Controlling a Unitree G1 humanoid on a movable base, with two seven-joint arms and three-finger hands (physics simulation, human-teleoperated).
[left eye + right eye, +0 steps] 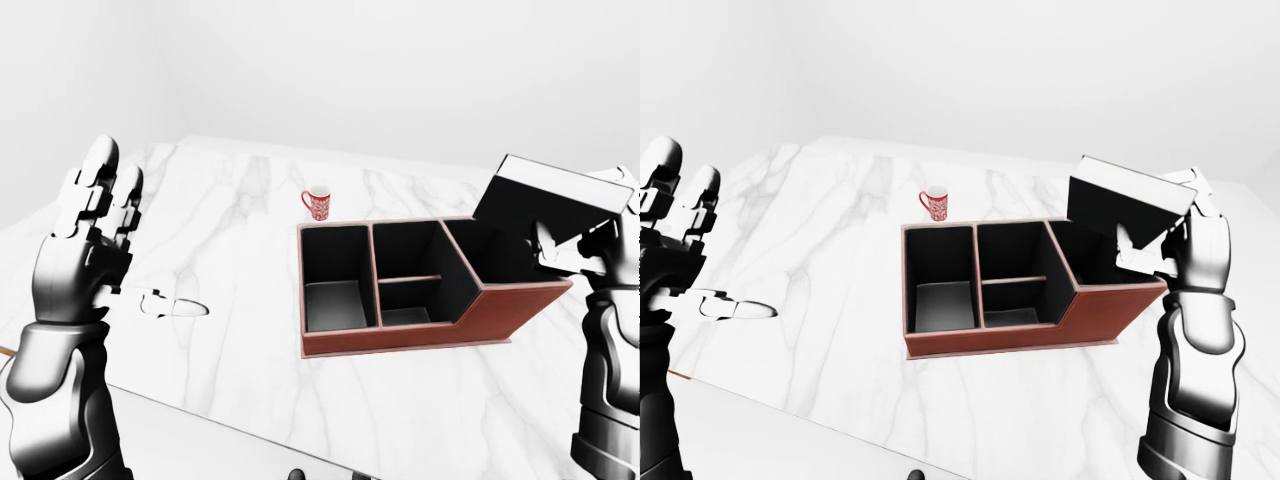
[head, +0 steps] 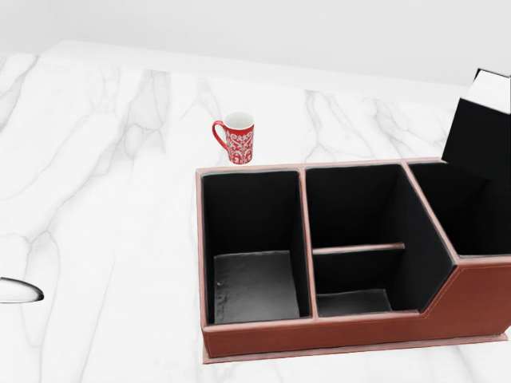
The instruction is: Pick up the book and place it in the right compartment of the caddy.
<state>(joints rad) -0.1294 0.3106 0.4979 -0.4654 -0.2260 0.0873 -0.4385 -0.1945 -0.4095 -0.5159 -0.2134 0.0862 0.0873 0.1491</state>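
Note:
The book (image 1: 1122, 203), black-covered with white page edges, hangs tilted over the right compartment of the caddy (image 2: 319, 335). Its lower end is about level with the rim there. My right hand (image 1: 1162, 243) is shut on the book's right end, and in the head view only a black slab of the book (image 2: 481, 140) shows at the right edge. The caddy is red-brown outside and black inside, with a left bay, a split middle bay and a right bay. My left hand (image 1: 95, 215) is raised open far to the left of the caddy, holding nothing.
A red mug with a white pattern (image 2: 237, 137) stands on the white marble table (image 2: 104, 199) just above the caddy's left bay in the head view. The table's near edge (image 1: 230, 435) runs across the bottom of the eye views.

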